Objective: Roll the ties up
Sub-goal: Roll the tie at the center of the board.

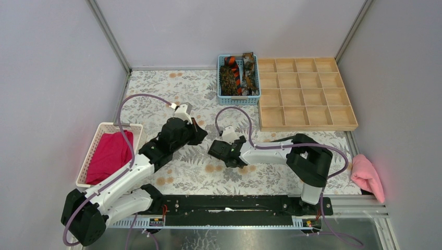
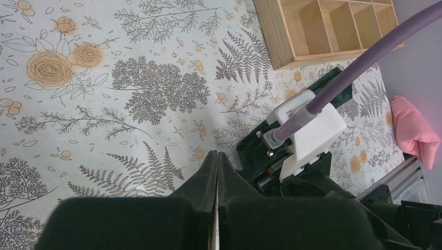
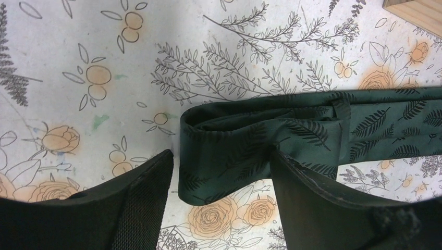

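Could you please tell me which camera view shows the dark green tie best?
The right wrist view: the dark green tie lies folded, its leaf pattern clear, within the open right gripper. The top view hides it under the right arm; the left wrist view shows at most a dark sliver.

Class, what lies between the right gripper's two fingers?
The folded end of the green tie lies there on the flowered tablecloth, with the right gripper open around it. The right wrist view shows it.
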Controlling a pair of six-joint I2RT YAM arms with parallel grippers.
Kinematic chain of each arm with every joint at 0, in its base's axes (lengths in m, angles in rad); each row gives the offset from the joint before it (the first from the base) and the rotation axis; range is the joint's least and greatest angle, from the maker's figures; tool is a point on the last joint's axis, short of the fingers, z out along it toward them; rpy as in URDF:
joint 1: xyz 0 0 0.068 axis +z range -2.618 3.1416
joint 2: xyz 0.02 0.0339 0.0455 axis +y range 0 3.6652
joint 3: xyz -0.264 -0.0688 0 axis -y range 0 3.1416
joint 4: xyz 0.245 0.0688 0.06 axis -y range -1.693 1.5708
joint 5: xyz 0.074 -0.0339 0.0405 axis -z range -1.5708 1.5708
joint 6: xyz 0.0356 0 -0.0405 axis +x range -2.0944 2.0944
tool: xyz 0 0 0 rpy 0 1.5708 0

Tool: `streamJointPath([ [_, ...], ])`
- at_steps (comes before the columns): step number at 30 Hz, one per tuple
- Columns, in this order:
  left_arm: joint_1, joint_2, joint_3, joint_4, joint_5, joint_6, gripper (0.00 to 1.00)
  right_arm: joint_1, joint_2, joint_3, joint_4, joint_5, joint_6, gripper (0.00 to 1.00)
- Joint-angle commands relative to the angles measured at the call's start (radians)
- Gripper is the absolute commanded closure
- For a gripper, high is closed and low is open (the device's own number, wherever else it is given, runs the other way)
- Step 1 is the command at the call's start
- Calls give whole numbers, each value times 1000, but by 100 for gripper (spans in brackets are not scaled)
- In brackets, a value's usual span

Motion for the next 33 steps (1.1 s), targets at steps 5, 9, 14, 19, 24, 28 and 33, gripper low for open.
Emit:
streamJointPath([
  [5,11,6,-18,57,43,37,100,-48,85,42,-16,-48,-16,32],
  [9,13,17,-17,70,47,41,100,-63,123,49,-14,-57,-15,40],
  [14,16,37,-22,95,43,48,100,-81,122,30,12,-89,-8,46],
  [19,32,77,-28,137,31,32,100,-99,61,-36,88,-133,12,52],
  [24,77,169,-10,214,96,3,100,-118,-18,-115,176,-177,26,55],
  [28,93,248,16,268,135,-9,100,-119,-100,-163,228,-199,30,57],
  [33,93,353,37,347,179,-9,100,-138,-214,-221,288,-246,39,58],
])
